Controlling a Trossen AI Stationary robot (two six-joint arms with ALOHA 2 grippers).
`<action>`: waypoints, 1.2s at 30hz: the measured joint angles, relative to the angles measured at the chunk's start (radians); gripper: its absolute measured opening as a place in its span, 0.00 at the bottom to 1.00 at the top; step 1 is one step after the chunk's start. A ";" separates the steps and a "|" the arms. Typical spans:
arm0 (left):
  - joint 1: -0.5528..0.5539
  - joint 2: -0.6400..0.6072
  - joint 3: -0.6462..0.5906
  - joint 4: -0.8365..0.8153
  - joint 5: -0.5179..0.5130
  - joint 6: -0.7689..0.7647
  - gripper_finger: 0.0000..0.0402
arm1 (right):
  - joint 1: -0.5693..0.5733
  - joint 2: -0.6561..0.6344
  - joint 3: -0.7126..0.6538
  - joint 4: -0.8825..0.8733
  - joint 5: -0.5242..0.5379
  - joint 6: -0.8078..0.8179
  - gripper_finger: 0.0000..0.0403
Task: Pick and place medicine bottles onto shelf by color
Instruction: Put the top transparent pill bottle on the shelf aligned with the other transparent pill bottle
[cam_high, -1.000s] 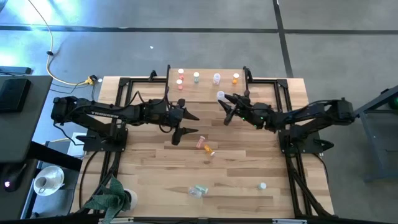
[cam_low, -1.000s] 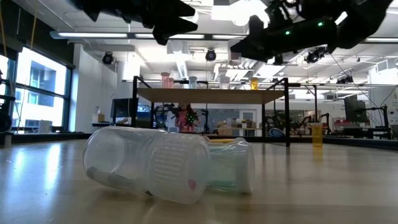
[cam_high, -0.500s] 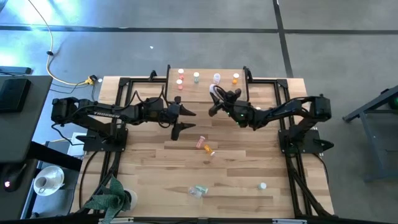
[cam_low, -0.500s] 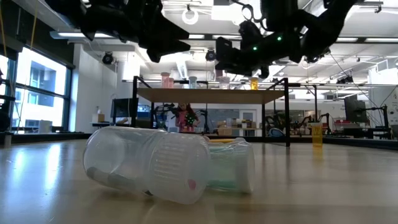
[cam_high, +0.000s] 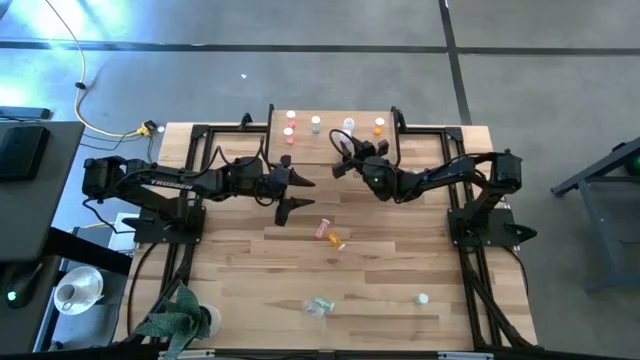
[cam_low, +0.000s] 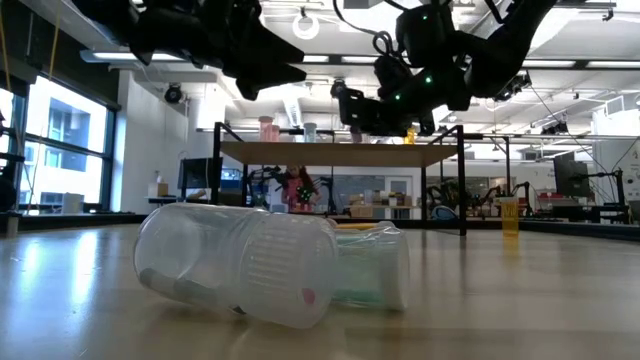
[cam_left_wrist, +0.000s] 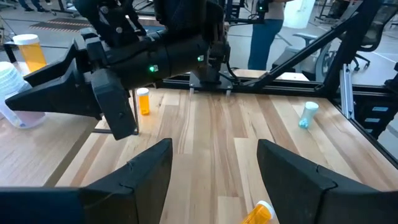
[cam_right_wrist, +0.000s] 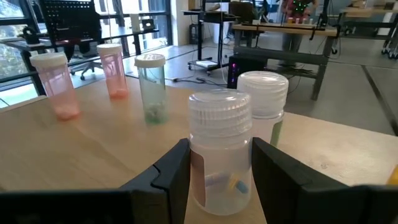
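My right gripper (cam_right_wrist: 214, 165) is clamped on a clear pill bottle (cam_right_wrist: 221, 149), holding it upright over the shelf (cam_high: 320, 148) just in front of another clear one (cam_right_wrist: 266, 102). My left gripper (cam_high: 291, 193) waits, fingers apart, over the tabletop. Risk as I judge it: the carried bottle is so near its neighbour that lowering or opening could nudge it over.

Two black jointed arms; green lights on right arm (cam_low: 430, 75); angular fingers (cam_left_wrist: 140, 180).
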 joint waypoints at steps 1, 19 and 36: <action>0.000 0.000 0.000 0.000 0.000 0.000 0.55 | -0.001 0.000 0.000 0.000 0.001 -0.002 0.34; 0.000 0.000 0.000 0.000 0.000 0.000 0.55 | 0.000 -0.002 0.002 -0.061 0.036 -0.011 0.36; 0.000 0.000 0.000 -0.001 0.001 0.000 0.55 | 0.002 -0.002 -0.003 -0.068 0.037 -0.011 0.49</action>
